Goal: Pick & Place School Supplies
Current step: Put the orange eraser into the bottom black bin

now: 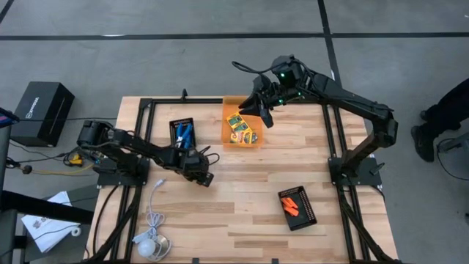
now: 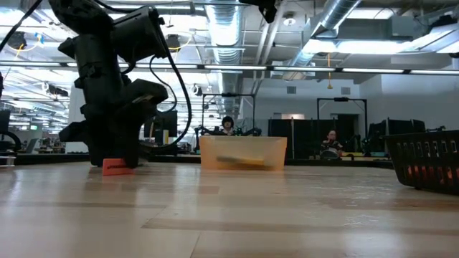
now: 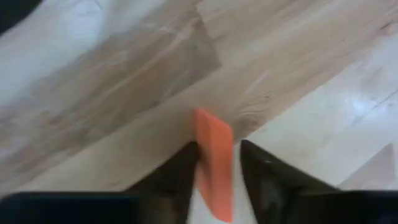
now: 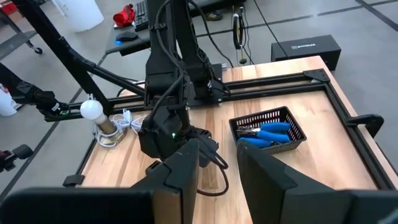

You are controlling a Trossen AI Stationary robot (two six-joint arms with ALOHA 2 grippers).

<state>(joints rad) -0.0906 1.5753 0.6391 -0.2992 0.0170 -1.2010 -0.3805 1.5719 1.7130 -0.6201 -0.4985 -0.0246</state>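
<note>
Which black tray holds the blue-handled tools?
The black tray at the table's back left, beside the orange bin. The other black tray, front right, holds orange pieces.

One orange piece (image 3: 213, 160) is standing on edge on the wood, right between two dark fingers. More orange pieces (image 1: 292, 203) are piled in a black tray near the right front. Crayon boxes (image 1: 242, 130), yellow and green, lie flat in the orange bin. Blue-handled pliers (image 1: 182, 132) sit in another tray.
</note>
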